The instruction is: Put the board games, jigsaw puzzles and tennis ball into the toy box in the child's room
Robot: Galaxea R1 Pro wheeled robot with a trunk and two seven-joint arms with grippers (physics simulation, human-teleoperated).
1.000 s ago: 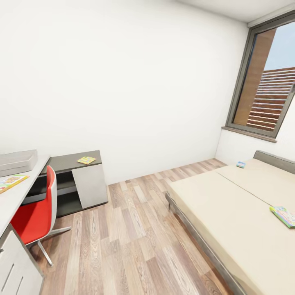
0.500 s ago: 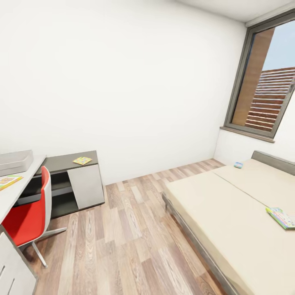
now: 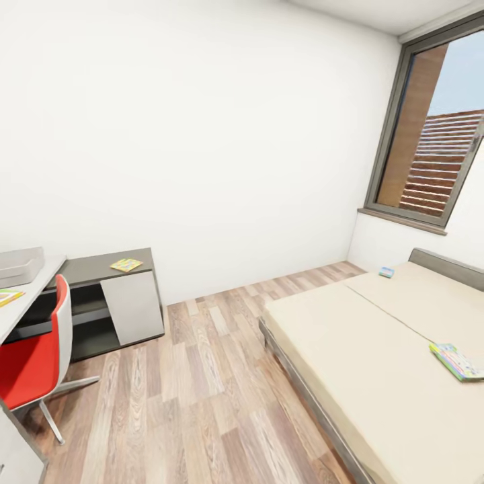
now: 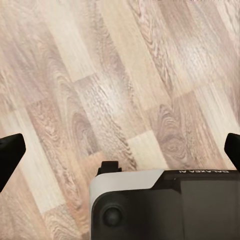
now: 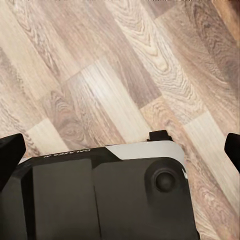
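The toy box, a pale grey bin, sits on the table at the left edge of the head view. One jigsaw puzzle lies on the table's dark grey corner section. A colourful flat sheet or box is cut off by the left edge; I cannot tell which toy it is. On the bed at the right lie one board game near the side and a small blue box far back. My left gripper and right gripper hang open over the wood floor, holding nothing.
A red chair stands at the table. Wood-plank floor runs between table and bed. A white wall is ahead and a large window sits at the right. Part of my own base shows under each wrist.
The whole head view has swung to the right, so table, chair and toy box sit nearer the left edge and the bed sits more central. The toys themselves have not moved.
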